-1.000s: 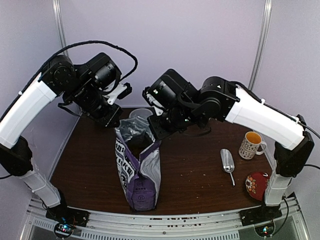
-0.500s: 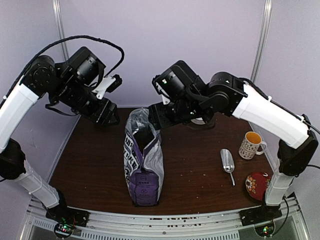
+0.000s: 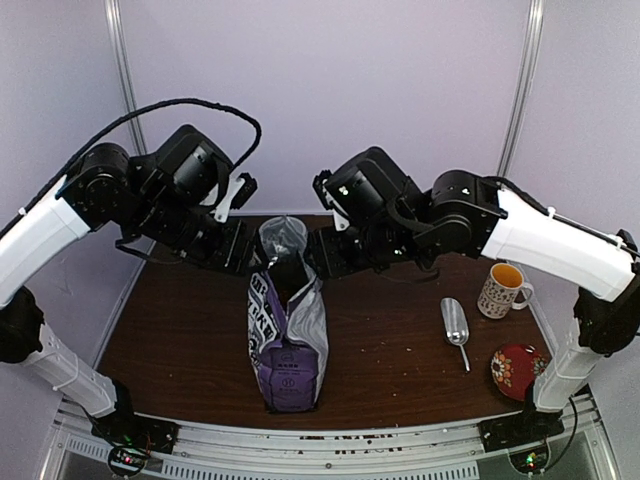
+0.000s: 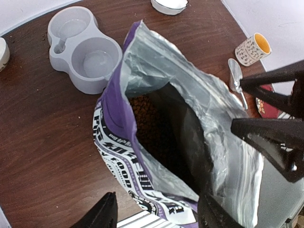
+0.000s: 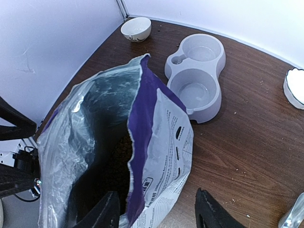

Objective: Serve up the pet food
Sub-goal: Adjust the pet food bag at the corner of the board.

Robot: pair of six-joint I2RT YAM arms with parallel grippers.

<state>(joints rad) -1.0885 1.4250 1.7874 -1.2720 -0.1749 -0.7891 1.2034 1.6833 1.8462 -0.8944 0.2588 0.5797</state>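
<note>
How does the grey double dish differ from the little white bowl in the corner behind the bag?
The grey double dish has two round wells joined in one piece; the white bowl is a single round one. The dish is grey and looks broader; the bowl is white and smaller. The dish sits close behind the purple bag; the bowl stands farther off, by the wall. Both sit upright on the brown table and look empty.
</note>
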